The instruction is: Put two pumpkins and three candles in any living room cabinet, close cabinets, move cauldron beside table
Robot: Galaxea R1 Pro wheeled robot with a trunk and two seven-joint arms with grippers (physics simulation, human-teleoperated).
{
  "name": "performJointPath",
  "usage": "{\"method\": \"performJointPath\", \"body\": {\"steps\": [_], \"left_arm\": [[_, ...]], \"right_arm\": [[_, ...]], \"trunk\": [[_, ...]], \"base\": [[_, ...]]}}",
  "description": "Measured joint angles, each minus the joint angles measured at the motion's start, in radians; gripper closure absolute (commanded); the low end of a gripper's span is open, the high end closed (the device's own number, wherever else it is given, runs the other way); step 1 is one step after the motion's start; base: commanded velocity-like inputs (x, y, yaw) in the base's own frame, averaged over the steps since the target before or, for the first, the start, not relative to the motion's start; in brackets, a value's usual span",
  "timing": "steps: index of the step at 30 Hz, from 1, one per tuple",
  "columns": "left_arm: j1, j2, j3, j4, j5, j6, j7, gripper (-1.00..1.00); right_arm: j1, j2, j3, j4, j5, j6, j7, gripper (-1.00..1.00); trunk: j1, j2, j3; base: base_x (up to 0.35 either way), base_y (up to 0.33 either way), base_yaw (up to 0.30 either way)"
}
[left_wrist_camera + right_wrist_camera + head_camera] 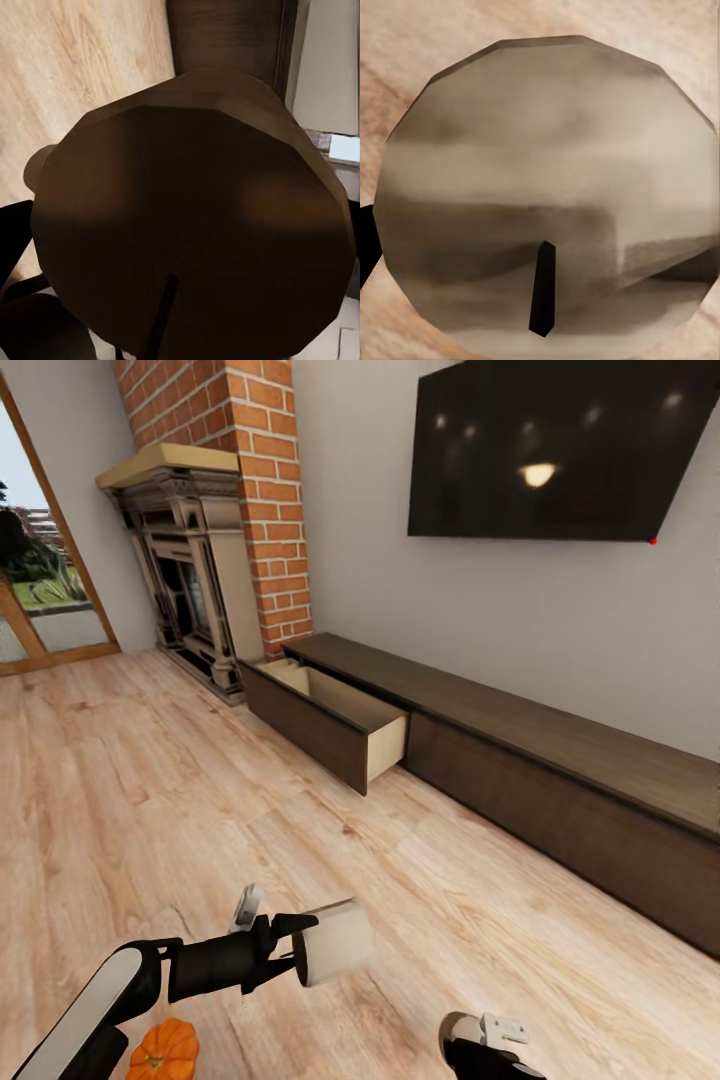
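My left gripper (303, 946) is shut on a short candle (338, 942) with grey sides and a cream end, held low over the wooden floor. In the left wrist view that candle (195, 217) looks dark, its wick towards the camera. A second candle (547, 195) sits close against the right wrist camera, with a black finger (365, 247) at its edge. The right arm's wrist (487, 1038) is at the bottom of the head view. An orange pumpkin (165, 1050) lies under my left arm. The cabinet (560, 760) runs along the wall, its left drawer (335, 715) pulled open.
A dark fireplace (190, 580) against a brick chimney (265, 490) stands left of the cabinet. A black TV (570, 450) hangs on the wall above it. A glass door (40, 590) is at the far left. Wooden floor (200, 790) lies between me and the drawer.
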Motion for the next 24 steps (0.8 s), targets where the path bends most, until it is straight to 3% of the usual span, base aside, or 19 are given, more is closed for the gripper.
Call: {"method": "performJointPath", "body": {"steps": [8, 24], "left_arm": [[0.000, 0.000, 0.000, 0.000, -0.002, 0.000, 0.000, 1.00], [0.000, 0.000, 0.000, 0.000, -0.007, 0.001, 0.000, 1.00]], "right_arm": [[-0.001, 0.000, -0.001, -0.001, 0.000, 0.000, 0.000, 1.00], [0.000, 0.000, -0.001, -0.001, -0.002, 0.000, 0.000, 1.00]], "trunk": [[-0.003, 0.002, 0.031], [-0.064, 0.114, 0.081]], "base": [[-0.264, 0.000, 0.000], [-0.339, 0.000, 0.002]]}}
